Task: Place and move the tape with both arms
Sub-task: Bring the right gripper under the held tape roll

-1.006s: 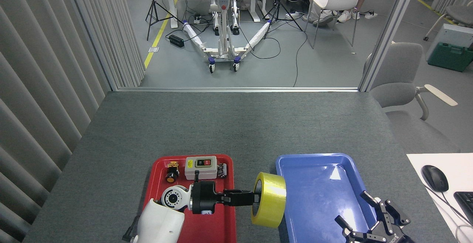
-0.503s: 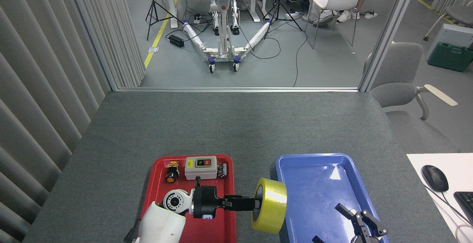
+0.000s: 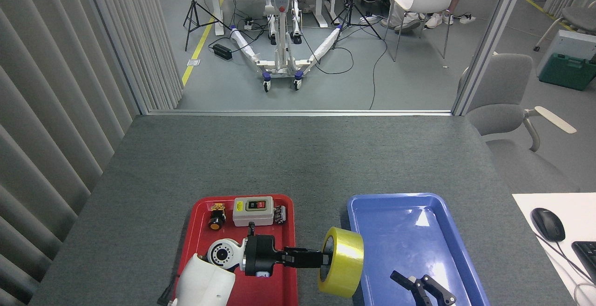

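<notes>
Over the grey felt table [image 3: 298,157], between the red tray [image 3: 198,231] and blue tray [image 3: 419,231], the left gripper [image 3: 323,258] clenches the yellow tape roll [image 3: 342,261] upright on edge, while the right gripper [image 3: 421,285] hovers spread apart above the blue tray.

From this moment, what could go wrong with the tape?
1. The left gripper holds the tape only by one wall, on edge, above the blue tray rim; it might slip or roll away.
2. The right gripper, open, is close; they could collide at handover.
</notes>
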Controlling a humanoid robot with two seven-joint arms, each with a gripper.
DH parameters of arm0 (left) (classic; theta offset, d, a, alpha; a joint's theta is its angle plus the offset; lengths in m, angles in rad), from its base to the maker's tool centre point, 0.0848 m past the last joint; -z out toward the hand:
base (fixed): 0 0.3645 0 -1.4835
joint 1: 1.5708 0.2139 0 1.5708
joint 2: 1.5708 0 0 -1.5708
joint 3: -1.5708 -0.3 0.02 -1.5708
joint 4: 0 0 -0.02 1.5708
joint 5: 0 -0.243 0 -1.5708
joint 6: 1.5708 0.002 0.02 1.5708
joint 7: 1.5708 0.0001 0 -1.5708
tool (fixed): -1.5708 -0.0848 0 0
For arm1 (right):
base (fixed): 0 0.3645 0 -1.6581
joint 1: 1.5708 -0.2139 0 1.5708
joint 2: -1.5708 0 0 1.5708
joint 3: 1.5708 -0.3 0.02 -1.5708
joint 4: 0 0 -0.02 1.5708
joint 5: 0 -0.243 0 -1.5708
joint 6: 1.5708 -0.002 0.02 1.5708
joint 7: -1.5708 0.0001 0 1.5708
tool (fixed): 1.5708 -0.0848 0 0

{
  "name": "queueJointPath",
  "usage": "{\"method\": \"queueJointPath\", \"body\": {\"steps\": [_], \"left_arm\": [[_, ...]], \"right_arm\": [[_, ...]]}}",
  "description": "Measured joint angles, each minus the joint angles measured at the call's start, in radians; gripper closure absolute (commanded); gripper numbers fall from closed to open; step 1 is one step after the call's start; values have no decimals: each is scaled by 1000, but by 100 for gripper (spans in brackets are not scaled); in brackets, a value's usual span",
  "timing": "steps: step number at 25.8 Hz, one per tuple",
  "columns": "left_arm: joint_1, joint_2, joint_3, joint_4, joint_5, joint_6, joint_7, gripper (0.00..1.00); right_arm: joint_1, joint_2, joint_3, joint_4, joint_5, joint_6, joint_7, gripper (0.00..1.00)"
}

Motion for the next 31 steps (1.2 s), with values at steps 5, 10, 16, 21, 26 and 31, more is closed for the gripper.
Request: {"method": "queueJointPath", "body": {"steps": [5,10,16,21,26,31], "left_arm": [[0,1,-11,-3,-1,0,0,100],[3,1,-29,-9,-5,0,0,100],[4,1,-38,-10,-10,0,0,100],[13,1,-50,-27,-15,0,0,100],[19,1,-68,-38,-26,1,15,100],[24,1,-92,-58,-39,3,38,100]], "right_arm": [[-40,-3,52,9,0,0,1,6],[-60,-6,81,16,5,0,1,21],[-63,-8,94,18,22,0,4,50],[-62,-9,98,25,36,0,3,59],[-63,-11,99,33,42,-4,-2,71],[-66,-13,98,38,44,-4,-14,82]]}}
